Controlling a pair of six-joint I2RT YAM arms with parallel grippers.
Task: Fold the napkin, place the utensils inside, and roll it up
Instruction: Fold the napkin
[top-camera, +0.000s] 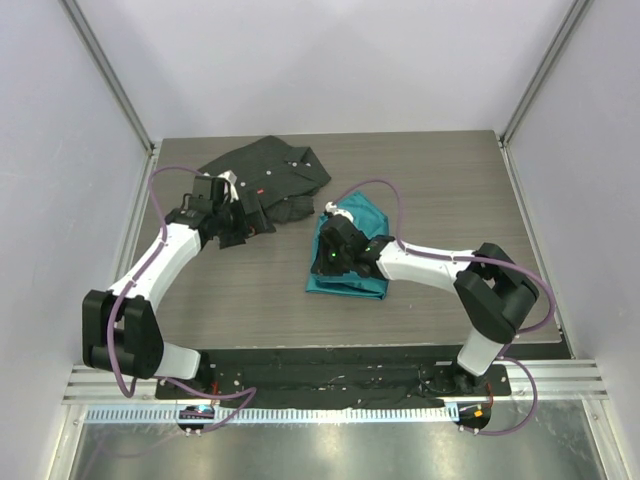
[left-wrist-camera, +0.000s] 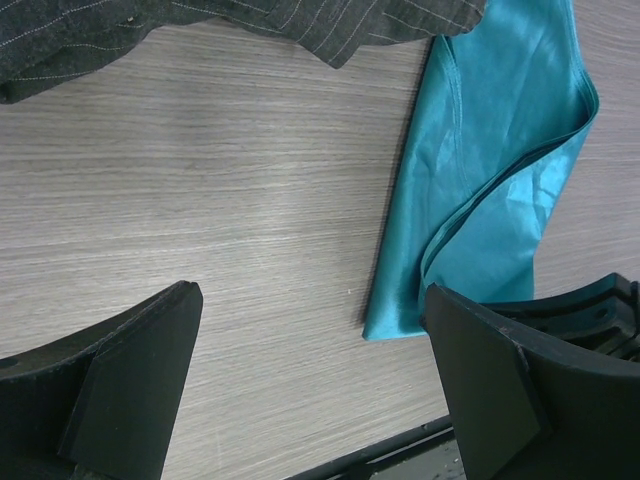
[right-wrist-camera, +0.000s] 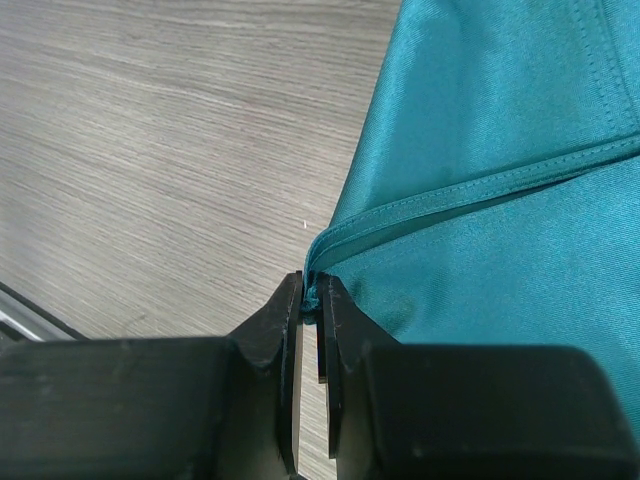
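The teal napkin lies folded over on the table's middle; it also shows in the left wrist view and the right wrist view. My right gripper is shut on the napkin's left corner, pinching the hem between its fingertips; in the top view it sits at the napkin's left edge. My left gripper is open and empty, held above bare table left of the napkin; in the top view it is near the dark shirt. The fork is out of view.
A dark pinstriped shirt with a small red tag lies bunched at the back left, its edge also in the left wrist view. The table's near edge shows below the left gripper. White walls enclose the table.
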